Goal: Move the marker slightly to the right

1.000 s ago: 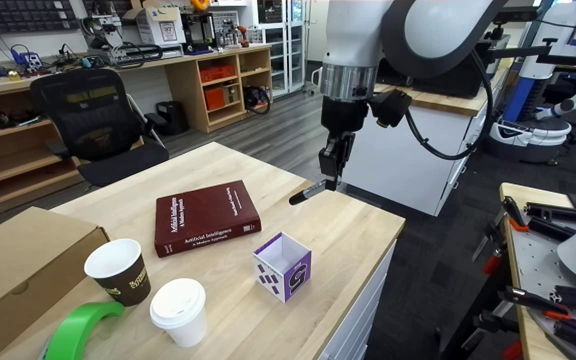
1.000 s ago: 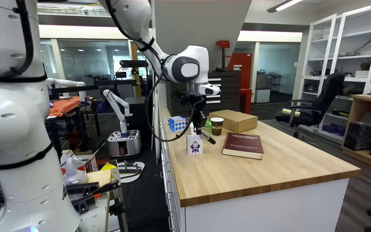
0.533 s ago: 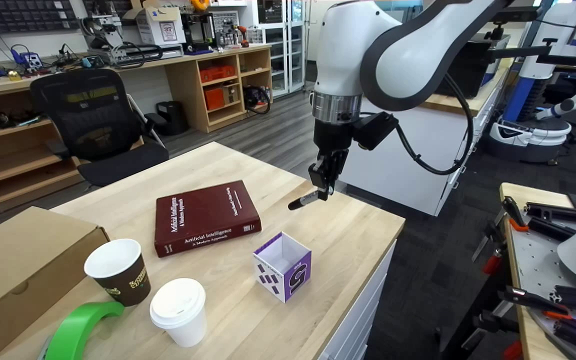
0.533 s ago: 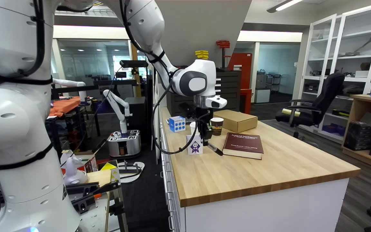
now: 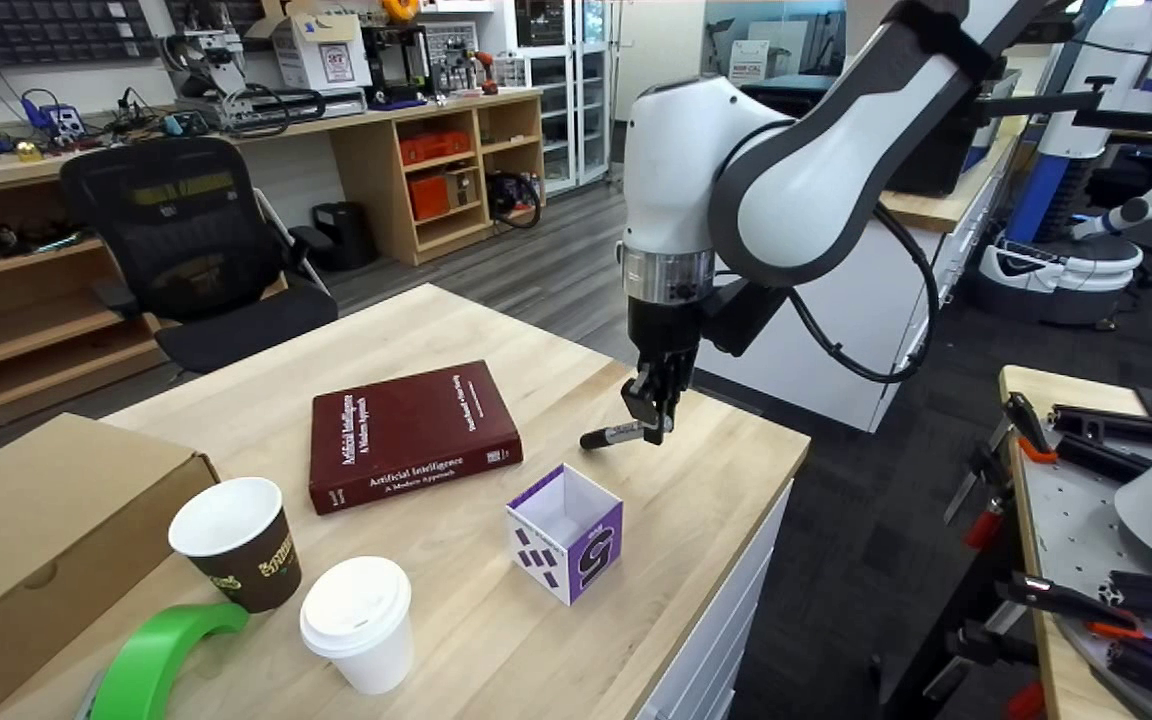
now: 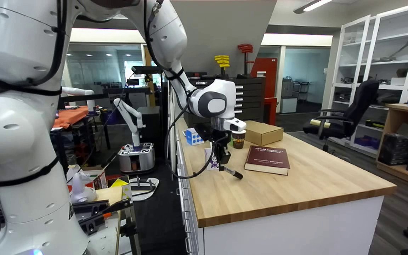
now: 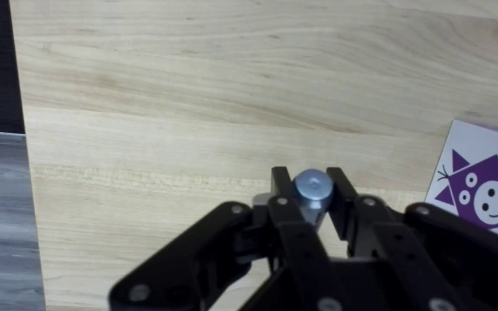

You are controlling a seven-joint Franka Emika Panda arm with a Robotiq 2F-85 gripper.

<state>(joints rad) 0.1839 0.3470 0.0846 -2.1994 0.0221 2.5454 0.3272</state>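
Below wrist-view centre, gripping slim grey-and-black plastic marker (image 7: 314, 185).
Pinched by barely parted black fingers (image 7: 339, 183); may roll if released tilted.

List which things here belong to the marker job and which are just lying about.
Job:
black-capped marker
pincer gripping it

Lying about:
Artificial Intelligence textbook
open purple-white box
brown cup
lidded white cup
green curved object
cardboard box
blue-white box

The wooden table (image 5: 476, 620) carries a book (image 5: 416, 435), cardboard box (image 5: 56, 520), purple-and-white cube (image 5: 566, 545), brown cup (image 5: 246, 560), white cup (image 5: 361, 630) and blue-and-white cube (image 6: 194, 137).
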